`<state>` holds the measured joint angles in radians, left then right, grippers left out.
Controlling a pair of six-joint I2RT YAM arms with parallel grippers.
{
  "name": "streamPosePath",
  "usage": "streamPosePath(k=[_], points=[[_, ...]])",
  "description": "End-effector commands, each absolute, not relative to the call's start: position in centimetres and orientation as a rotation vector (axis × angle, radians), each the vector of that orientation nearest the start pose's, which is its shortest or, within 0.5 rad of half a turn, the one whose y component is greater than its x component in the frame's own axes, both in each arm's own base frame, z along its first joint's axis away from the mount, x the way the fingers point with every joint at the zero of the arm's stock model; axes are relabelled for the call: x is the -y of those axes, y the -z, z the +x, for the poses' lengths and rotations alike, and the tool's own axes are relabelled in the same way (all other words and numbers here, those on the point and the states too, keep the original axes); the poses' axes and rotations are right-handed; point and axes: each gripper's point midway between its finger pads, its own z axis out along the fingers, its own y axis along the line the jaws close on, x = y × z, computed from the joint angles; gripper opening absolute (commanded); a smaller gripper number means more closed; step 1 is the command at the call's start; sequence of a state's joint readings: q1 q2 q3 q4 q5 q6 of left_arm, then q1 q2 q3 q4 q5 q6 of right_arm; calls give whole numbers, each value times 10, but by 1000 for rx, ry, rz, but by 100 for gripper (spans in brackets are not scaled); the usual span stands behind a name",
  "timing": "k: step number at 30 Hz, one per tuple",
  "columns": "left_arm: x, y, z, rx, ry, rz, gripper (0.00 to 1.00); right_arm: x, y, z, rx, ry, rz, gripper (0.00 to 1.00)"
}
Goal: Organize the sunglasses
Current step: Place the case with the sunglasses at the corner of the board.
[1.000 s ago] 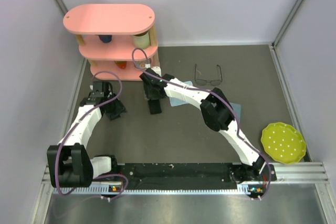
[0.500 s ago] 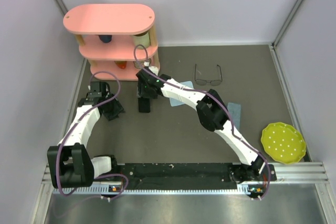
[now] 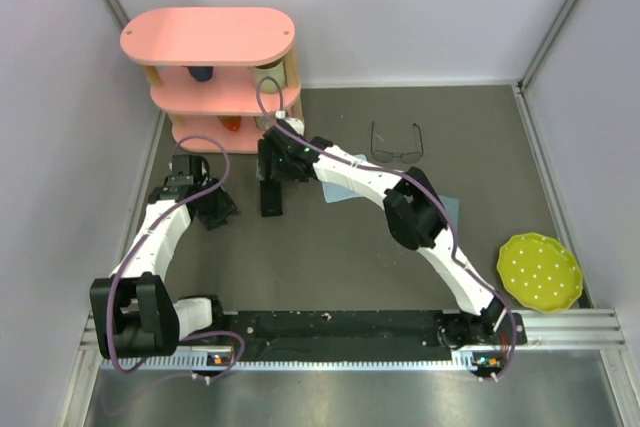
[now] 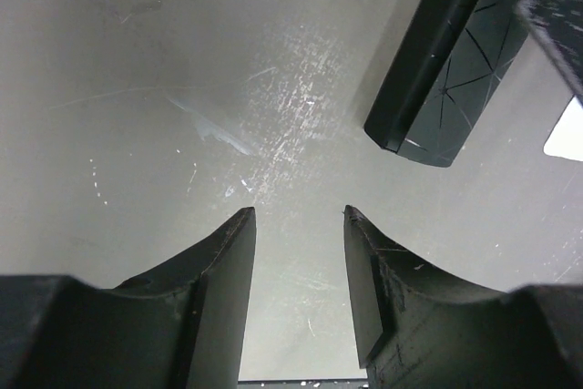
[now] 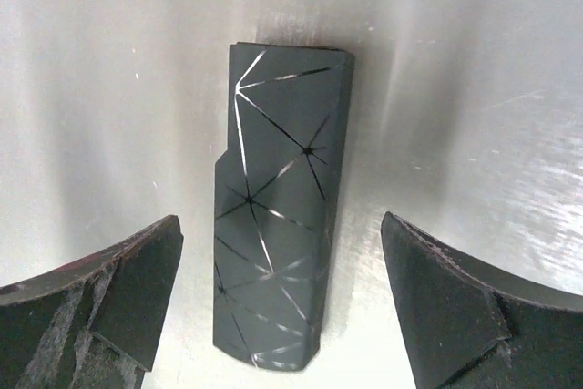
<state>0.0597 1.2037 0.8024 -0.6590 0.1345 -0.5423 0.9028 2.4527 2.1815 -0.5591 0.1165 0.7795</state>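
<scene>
Right arm has swung left since a second ago, carrying the black case toward centre-left of the top view. Your right gripper now stands spread wide, the case lying flat between its fingers, untouched (let go). Left gripper: half-parted, grasping nothing. Wire-frame sunglasses lie on the table, upper centre, well apart from both grippers.

The grey tabletop is smooth with a dull sheen and fine scratches. The black oblong case has a matt skin crossed by thin shiny silver lines. The black fingers of the right gripper look like matt plastic, rough and scuffed at the edges. The thin dark wire-framed sunglasses look like metal.
</scene>
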Motion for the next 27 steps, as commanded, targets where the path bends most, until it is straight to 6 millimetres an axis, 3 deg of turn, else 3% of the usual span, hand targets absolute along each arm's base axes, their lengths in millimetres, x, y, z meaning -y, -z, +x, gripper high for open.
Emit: streamPosePath(k=[1, 2, 4, 8, 10, 11, 12, 13, 14, 15, 17, 19, 20, 24, 27], points=[[38, -109, 278, -2487, 442, -668, 49, -469, -193, 395, -2246, -664, -92, 89], [43, -112, 280, -2478, 477, -639, 49, -452, -184, 395, -2251, -581, -96, 88], [63, -125, 282, -2445, 640, -548, 46, -427, -195, 396, -2235, -530, -74, 85], [92, -155, 306, -2291, 892, -436, 35, -351, -194, 382, -2251, -369, -11, 69], [101, -155, 312, -2271, 955, -431, 31, -320, -188, 378, -2270, -301, 29, 66], [107, -151, 317, -2279, 1000, -439, 29, -299, -169, 370, -2306, -231, 45, 65], [113, -156, 324, -2260, 1025, -415, 28, -284, -179, 366, -2289, -224, 72, 65], [119, -156, 328, -2258, 1055, -402, 24, -266, -175, 363, -2303, -182, 103, 65], [124, -148, 333, -2281, 1086, -415, 22, -248, -159, 354, -2331, -120, 122, 65], [135, -152, 339, -2273, 1097, -376, 22, -236, -168, 349, -2311, -122, 143, 65], [142, -141, 347, -2301, 1105, -389, 20, -206, -153, 339, -2338, -51, 189, 66], [146, -139, 360, -2303, 1078, -392, 20, -188, -155, 333, -2331, -39, 229, 66], [146, -126, 364, -2334, 1070, -420, 19, -174, -145, 329, -2347, -2, 260, 66], [131, -97, 378, -2420, 918, -525, 17, -149, -142, 318, -2348, 33, 310, 66], [121, -78, 374, -2477, 832, -568, 16, -136, -141, 313, -2343, 74, 323, 66]])
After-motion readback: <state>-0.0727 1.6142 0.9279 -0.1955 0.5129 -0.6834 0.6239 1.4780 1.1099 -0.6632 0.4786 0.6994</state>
